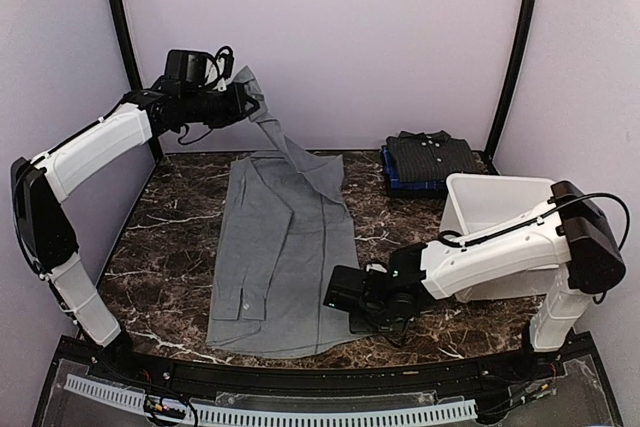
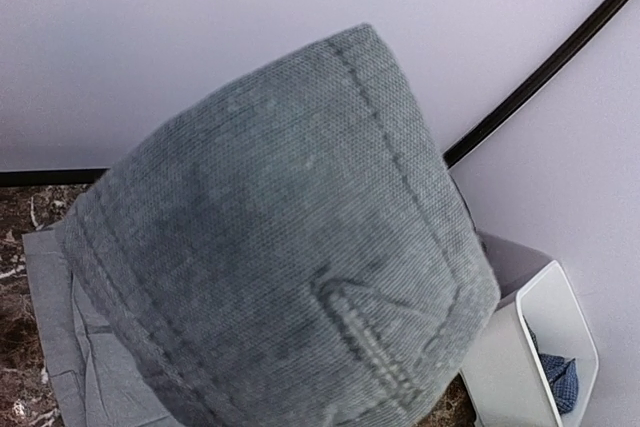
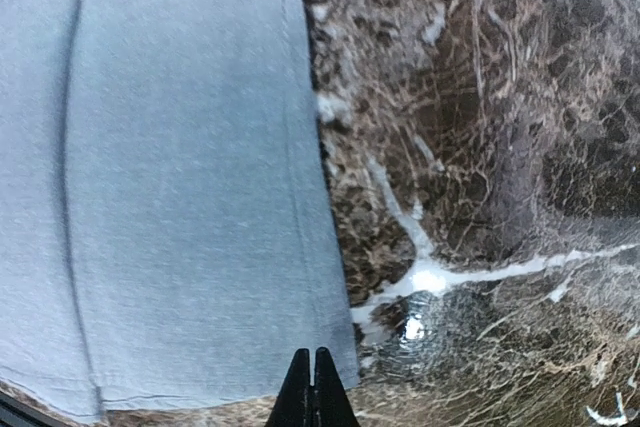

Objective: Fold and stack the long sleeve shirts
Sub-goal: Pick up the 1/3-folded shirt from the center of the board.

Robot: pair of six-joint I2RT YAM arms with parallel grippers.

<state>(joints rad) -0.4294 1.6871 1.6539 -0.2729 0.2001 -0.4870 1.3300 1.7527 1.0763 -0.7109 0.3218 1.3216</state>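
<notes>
– from above, where's the grey shirt [image 1: 280, 247]?
– flat on the table [image 1: 170, 217], collar far, hem near. one sleeve [image 1: 285, 142] runs up off it to the left gripper [image 1: 238, 99], which is clamped on the cuff, high over the far left corner.
– and the right gripper [image 1: 335, 299]?
– low at the hem's right corner. folded shirts [image 1: 432, 159] sit far right, behind the tub [image 1: 495, 202].
– left wrist view?
– the cuff [image 2: 290, 247] fills it and hides the fingers. the shirt body lies below at left, and the tub [image 2: 510, 347] is lower right with a blue cloth [image 2: 560, 382] inside.
– right wrist view?
– shirt [image 3: 180, 167] on the left, bare table [image 3: 480, 147] on the right. the right gripper [image 3: 311, 387] has its tips together, just over the hem's corner. whether any cloth is pinched, i can't tell.
– so the step is folding that sleeve in?
– i'd judge so. carry the cuff across and down over the body, keeping the sleeve taut enough that it doesn't twist. lay it straight along the shirt, inside the side edges, and let go only once it rests flat. the right side should pin the hem so the body doesn't drag.
– risk?
– pulling too hard could lift the shoulder and wrinkle the front.
</notes>
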